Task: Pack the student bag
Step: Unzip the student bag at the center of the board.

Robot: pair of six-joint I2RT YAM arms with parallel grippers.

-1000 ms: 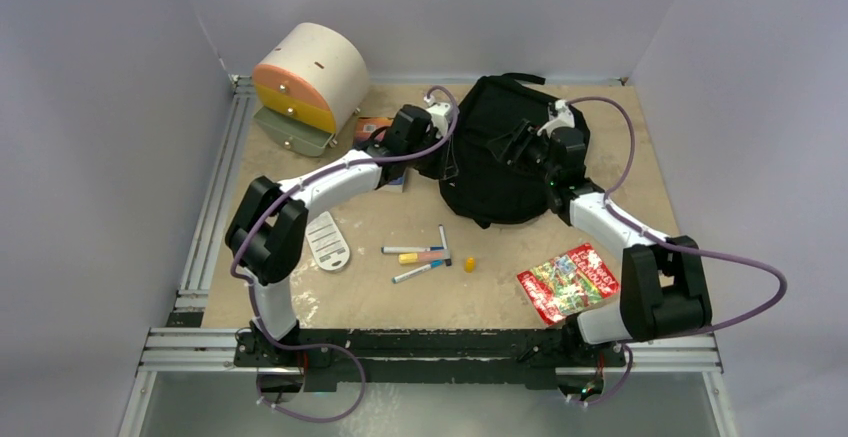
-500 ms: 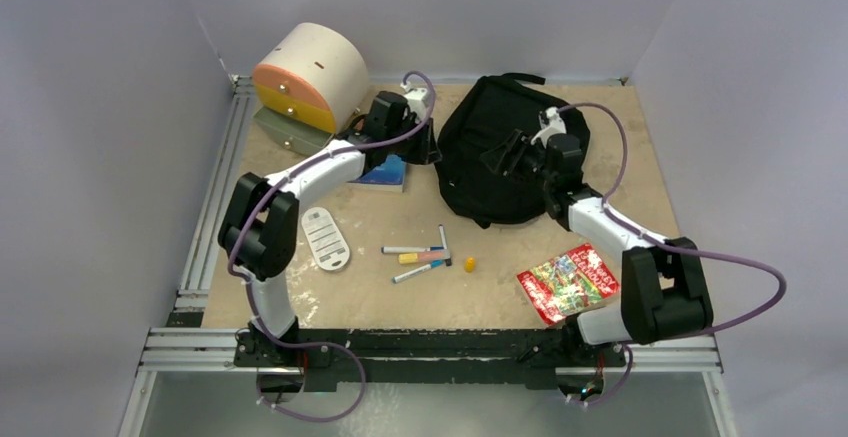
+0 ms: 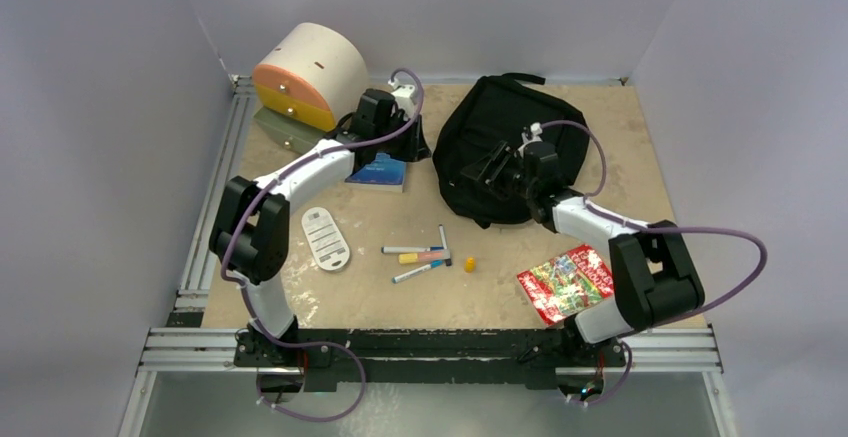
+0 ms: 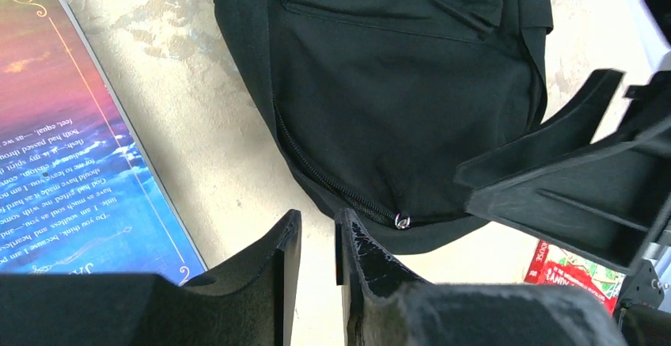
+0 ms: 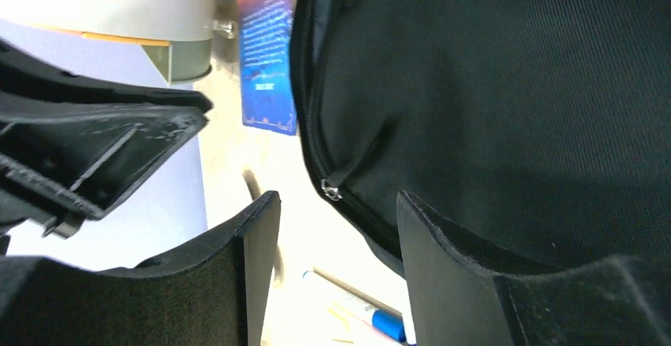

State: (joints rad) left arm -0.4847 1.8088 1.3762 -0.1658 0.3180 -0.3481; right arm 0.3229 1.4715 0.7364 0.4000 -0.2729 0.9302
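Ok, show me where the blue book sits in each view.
Top external: book left of centre, just left of the bag.
Left wrist: book along the left edge, bag to its right.
Right wrist: book at the top, left of centre, bag to its right.
Shared landmark: the black bag, always right of the book.

Your right gripper [image 5: 339, 203] has its jaws apart with nothing between them. The student bag [image 5: 514, 85] fills everything ahead and to the right. Its zipper pull [image 5: 331, 191] sits just ahead of the gap, untouched. Book [image 5: 265, 45] is farther ahead-left, drawer box [image 5: 103, 1] beside it. Left gripper [image 5: 186, 116] is off to the left. Markers [image 5: 360, 310] lie under the gap.
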